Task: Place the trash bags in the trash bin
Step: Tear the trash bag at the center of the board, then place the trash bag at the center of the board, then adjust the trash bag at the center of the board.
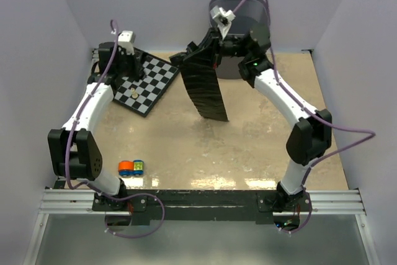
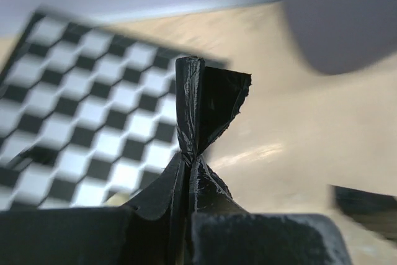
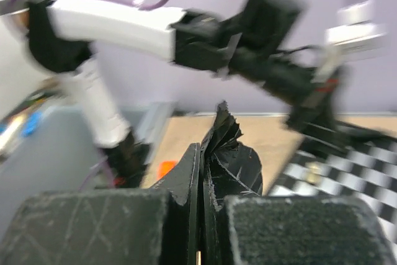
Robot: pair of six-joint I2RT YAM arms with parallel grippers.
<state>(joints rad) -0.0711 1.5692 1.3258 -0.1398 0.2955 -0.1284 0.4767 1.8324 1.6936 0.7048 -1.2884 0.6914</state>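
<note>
Large trash bag point(image 1: 206, 88): a long, crinkly black sheet hanging from the right gripper point(image 1: 202, 51) over the far centre of the table point(image 1: 186, 147). Its lower end reaches toward the middle of the table. Whether it touches the surface cannot be told. The bag is just left of and nearer than the trash bin point(image 1: 248, 13), outside it.

Right gripper: the right wrist view shows both fingers pressed together on a bunched fold of this bag, which stands up between the pads.

Small trash bag strip point(image 2: 201, 100): a folded black strip pinched upright in the left gripper point(image 2: 186, 221), with its top edge ragged. The fingers are clamped tight on its lower part. This gripper is above the checkerboard point(image 1: 152, 79) at the far left, well apart from the bin.

Trash bin: grey, standing at the far edge of the table against the back wall, right of centre, partly hidden by the right arm. Its contents cannot be seen.

Other items:
- The checkerboard lies flat, turned at an angle.
- A small round pale piece point(image 1: 134, 94) rests on the board's near part.
- A cluster of small orange, blue and green objects point(image 1: 131, 167) sits on the near left of the table, close to the left arm's base.
</note>
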